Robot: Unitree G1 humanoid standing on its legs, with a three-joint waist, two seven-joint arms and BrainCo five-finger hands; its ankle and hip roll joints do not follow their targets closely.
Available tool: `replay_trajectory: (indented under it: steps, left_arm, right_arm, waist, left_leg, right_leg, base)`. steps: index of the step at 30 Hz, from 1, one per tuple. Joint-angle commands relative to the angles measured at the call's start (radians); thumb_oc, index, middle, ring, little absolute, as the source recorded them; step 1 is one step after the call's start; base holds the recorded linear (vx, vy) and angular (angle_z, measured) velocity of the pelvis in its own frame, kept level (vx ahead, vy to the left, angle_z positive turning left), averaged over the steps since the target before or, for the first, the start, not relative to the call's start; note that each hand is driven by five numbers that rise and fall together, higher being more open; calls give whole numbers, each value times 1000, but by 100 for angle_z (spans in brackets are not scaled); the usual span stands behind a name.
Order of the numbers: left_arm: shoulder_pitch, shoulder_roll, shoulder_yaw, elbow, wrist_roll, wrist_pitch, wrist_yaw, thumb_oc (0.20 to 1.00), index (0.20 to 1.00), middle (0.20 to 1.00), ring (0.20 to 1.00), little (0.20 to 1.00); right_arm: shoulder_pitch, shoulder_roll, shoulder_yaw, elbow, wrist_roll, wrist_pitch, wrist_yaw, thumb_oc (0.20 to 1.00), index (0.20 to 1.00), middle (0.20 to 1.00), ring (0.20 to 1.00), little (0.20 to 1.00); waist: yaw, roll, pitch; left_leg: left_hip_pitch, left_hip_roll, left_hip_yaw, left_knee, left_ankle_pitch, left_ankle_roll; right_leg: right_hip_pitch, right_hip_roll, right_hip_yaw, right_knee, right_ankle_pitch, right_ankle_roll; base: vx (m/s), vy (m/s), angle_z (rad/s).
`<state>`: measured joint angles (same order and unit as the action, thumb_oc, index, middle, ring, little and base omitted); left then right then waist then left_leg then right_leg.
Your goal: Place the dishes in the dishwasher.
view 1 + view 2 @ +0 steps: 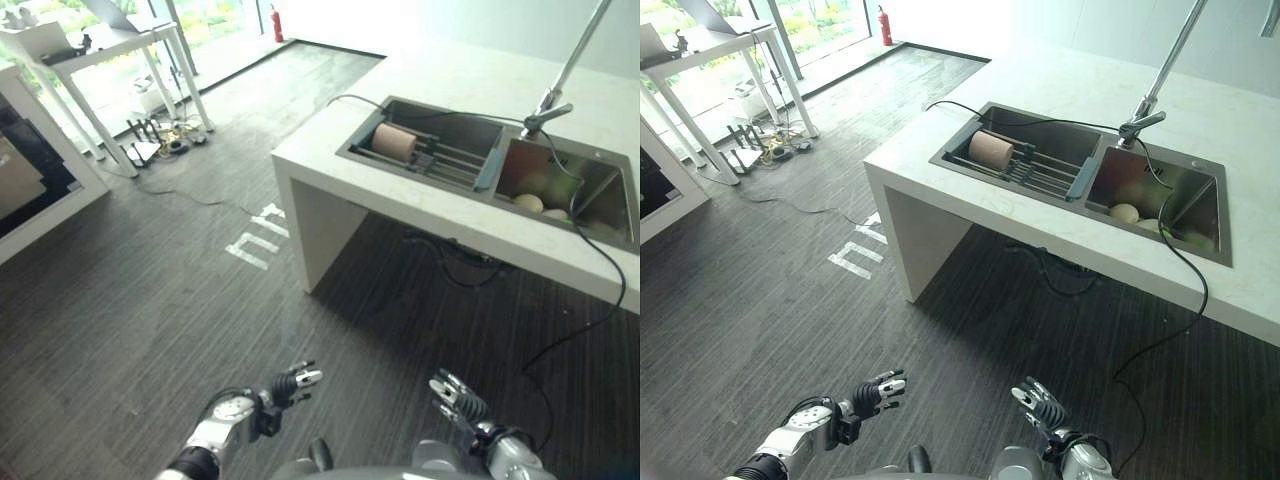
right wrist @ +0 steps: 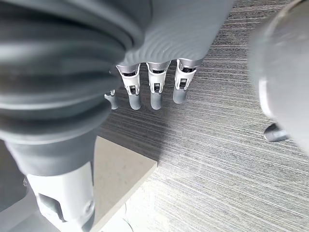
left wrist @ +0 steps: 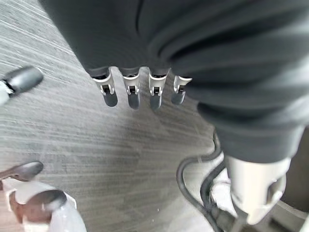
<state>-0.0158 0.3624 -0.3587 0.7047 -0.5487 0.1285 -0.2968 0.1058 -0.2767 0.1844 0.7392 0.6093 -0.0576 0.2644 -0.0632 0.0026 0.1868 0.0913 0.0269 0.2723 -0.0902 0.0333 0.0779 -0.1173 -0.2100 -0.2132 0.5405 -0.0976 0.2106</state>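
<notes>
A brownish cup point(image 1: 394, 142) lies on its side on a rack point(image 1: 450, 160) in the left basin of a steel sink point(image 1: 420, 110) set in a white counter point(image 1: 330, 150). In the right basin lie pale round dishes point(image 1: 530, 203). Low in front of the counter, over the dark floor, my left hand point(image 1: 290, 383) and right hand point(image 1: 455, 395) both hang well short of the sink. Each is open with straight fingers point(image 3: 130, 94) point(image 2: 154, 94) and holds nothing.
A tall faucet point(image 1: 560, 85) rises behind the sink. A black cable point(image 1: 610, 300) runs from the sink over the counter's front edge to the floor. White tables point(image 1: 120, 50) and loose cables point(image 1: 160, 135) stand far left. White marks point(image 1: 258, 235) lie on the floor.
</notes>
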Motion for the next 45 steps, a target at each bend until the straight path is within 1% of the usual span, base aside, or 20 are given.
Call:
replay_trajectory:
  steps: [1, 3, 6, 8, 10, 14, 15, 19, 22, 23, 24, 25, 26, 27, 28, 29, 30, 34, 37, 45]
  left_arm:
    - [-11, -27, 31, -7, -26, -44, 11, 1000, 1000, 1000, 1000, 1000]
    - [-1, -25, 43, -2, 2, -54, 6, 1000, 1000, 1000, 1000, 1000]
    - [19, -17, 57, 19, 33, -83, -14, 1000, 1000, 1000, 1000, 1000]
    - [30, -15, 59, 13, 63, -91, -32, 1000, 1000, 1000, 1000, 1000]
    - [29, -15, 55, 9, 73, -94, -36, 1000, 1000, 1000, 1000, 1000]
    - [25, -25, 42, 4, 2, -78, -18, 1000, 1000, 1000, 1000, 1000]
    - [36, -41, 50, 4, -38, -69, -17, 1000, 1000, 1000, 1000, 1000]
    - [55, -56, 59, 16, 9, -82, -1, 1000, 1000, 1000, 1000, 1000]
    - [51, -73, 76, 32, -37, -92, 7, 1000, 1000, 1000, 1000, 1000]
    - [57, -76, 93, 35, -50, -100, -3, 1000, 1000, 1000, 1000, 1000]
    - [67, -71, 109, 18, -52, -91, -13, 1000, 1000, 1000, 1000, 1000]
    - [74, -69, 115, 8, -45, -88, -26, 1000, 1000, 1000, 1000, 1000]
    - [90, -66, 112, -9, -37, -99, -33, 1000, 1000, 1000, 1000, 1000]
    - [94, -66, 111, -13, -38, -101, -30, 1000, 1000, 1000, 1000, 1000]
    - [112, -66, 106, -29, -56, -110, -15, 1000, 1000, 1000, 1000, 1000]
    - [118, -65, 106, -38, -63, -110, -10, 1000, 1000, 1000, 1000, 1000]
    - [124, -61, 109, -54, -65, -106, -10, 1000, 1000, 1000, 1000, 1000]
    - [97, -56, 108, -54, -21, -86, -35, 1000, 1000, 1000, 1000, 1000]
    - [90, -47, 89, -18, 4, -111, -42, 1000, 1000, 1000, 1000, 1000]
    - [111, -21, 82, -9, 3, -132, -48, 1000, 1000, 1000, 1000, 1000]
  right_arm:
    - [23, -47, -13, -56, -14, -19, 10, 1000, 1000, 1000, 1000, 1000]
    - [26, -52, -16, -44, -13, -29, 20, 1000, 1000, 1000, 1000, 1000]
    - [23, -44, -23, -28, -11, -42, 25, 1000, 1000, 1000, 1000, 1000]
    - [29, -33, -27, -35, -15, -41, 22, 1000, 1000, 1000, 1000, 1000]
    - [29, -31, -31, -38, -19, -31, 23, 1000, 1000, 1000, 1000, 1000]
    - [26, -27, -27, -22, -19, -43, 19, 1000, 1000, 1000, 1000, 1000]
    - [20, -29, -22, -22, -12, -46, 13, 1000, 1000, 1000, 1000, 1000]
    - [9, -41, -17, -25, -14, -44, 7, 1000, 1000, 1000, 1000, 1000]
    - [1, -68, -12, -39, -22, -30, 3, 1000, 1000, 1000, 1000, 1000]
    - [5, -82, -16, -40, -39, -32, 10, 1000, 1000, 1000, 1000, 1000]
    - [9, -96, -24, -43, -46, -27, 4, 1000, 1000, 1000, 1000, 1000]
    - [8, -100, -27, -41, -40, -27, 0, 1000, 1000, 1000, 1000, 1000]
    - [-12, -108, -37, -26, -59, -25, 18, 1000, 1000, 1000, 1000, 1000]
    - [-15, -110, -36, -26, -63, -24, 19, 1000, 1000, 1000, 1000, 1000]
    - [-26, -115, -24, -21, -73, -24, 28, 1000, 1000, 1000, 1000, 1000]
    - [-26, -117, -20, -21, -75, -25, 33, 1000, 1000, 1000, 1000, 1000]
    - [-17, -119, -20, -29, -79, -29, 36, 1000, 1000, 1000, 1000, 1000]
    - [12, -116, -26, -46, -74, -54, 21, 1000, 1000, 1000, 1000, 1000]
    - [23, -104, -35, 1, -38, -75, 20, 1000, 1000, 1000, 1000, 1000]
    - [56, -72, -34, 33, -62, -83, 42, 1000, 1000, 1000, 1000, 1000]
  waist:
    - [-15, -1, -1]
    - [-23, -12, 0]
    - [-36, -27, 9]
    - [-38, -29, 14]
    - [-39, -27, 12]
    - [-46, -26, 0]
    - [-41, -23, -3]
    - [-35, -23, -17]
    - [-31, -30, -21]
    - [-24, -38, -19]
    - [-8, -39, -10]
    - [1, -36, -3]
    - [6, -31, -1]
    - [9, -29, -1]
    - [26, -20, 0]
    - [32, -17, 2]
    - [33, -13, 6]
    - [10, 0, 4]
    - [1, 19, -5]
    - [3, 24, -20]
  left_leg:
    - [6, -10, -88, 27, -110, -62]
    - [23, -29, -94, 30, -134, -62]
    - [75, -51, -84, 20, -186, -49]
    - [95, -53, -56, 32, -210, -42]
    - [93, -52, -46, 44, -215, -41]
    - [86, -54, -46, 110, -238, -40]
    - [86, -58, -46, 151, -255, -48]
    - [63, -68, -49, 259, -283, -70]
    - [-34, -54, -75, 511, -199, -122]
    - [-102, -54, -91, 631, -162, -132]
    - [-184, -46, -119, 680, -142, -127]
    - [-199, -43, -127, 645, -144, -119]
    - [-154, 5, -126, 478, -138, -113]
    - [-150, 11, -138, 445, -130, -115]
    - [-156, 37, -214, 321, -95, -134]
    - [-163, 56, -238, 282, -67, -146]
    - [-175, 83, -245, 251, -40, -158]
    - [-124, 120, -165, 158, -45, -170]
    - [-62, 109, -174, 86, -56, -176]
    - [-27, 74, -169, 53, -82, -151]
  right_leg:
    - [46, 101, -25, -240, 17, -59]
    - [24, 91, -21, -347, 69, -48]
    - [-53, 51, -32, -403, 174, 0]
    - [-67, 23, -79, -395, 185, 5]
    - [-57, 23, -97, -396, 167, -4]
    - [-30, 51, -90, -396, 127, -34]
    - [-4, 66, -97, -397, 106, -51]
    - [30, 95, -105, -401, 73, -90]
    - [81, 127, -82, -436, 42, -143]
    - [104, 127, -74, -451, 32, -161]
    - [129, 131, -71, -461, 24, -175]
    - [142, 138, -58, -464, 17, -178]
    - [164, 155, -12, -486, 8, -168]
    - [168, 159, 2, -490, 7, -165]
    - [176, 172, 61, -501, 2, -154]
    - [183, 175, 80, -506, -1, -151]
    - [190, 172, 90, -513, -4, -146]
    - [188, 133, 29, -530, 6, -126]
    - [172, 116, 17, -529, 11, -109]
    - [175, 101, 24, -521, 10, -87]
  base:
    - [220, -88, -28]
    - [204, -112, -12]
    - [242, -120, 0]
    - [277, -135, 3]
    - [179, -102, 9]
    - [222, -149, 35]
    - [281, -197, 38]
    - [193, -169, -8]
    - [162, -192, -11]
    - [221, -183, -33]
    - [191, -113, -69]
    - [248, 58, -63]
    - [190, 128, -55]
    - [253, 229, -39]
    - [172, 161, -66]
    - [195, 188, -87]
    - [118, 118, -112]
    - [80, 123, -78]
    - [139, 144, -13]
    - [100, 76, 13]
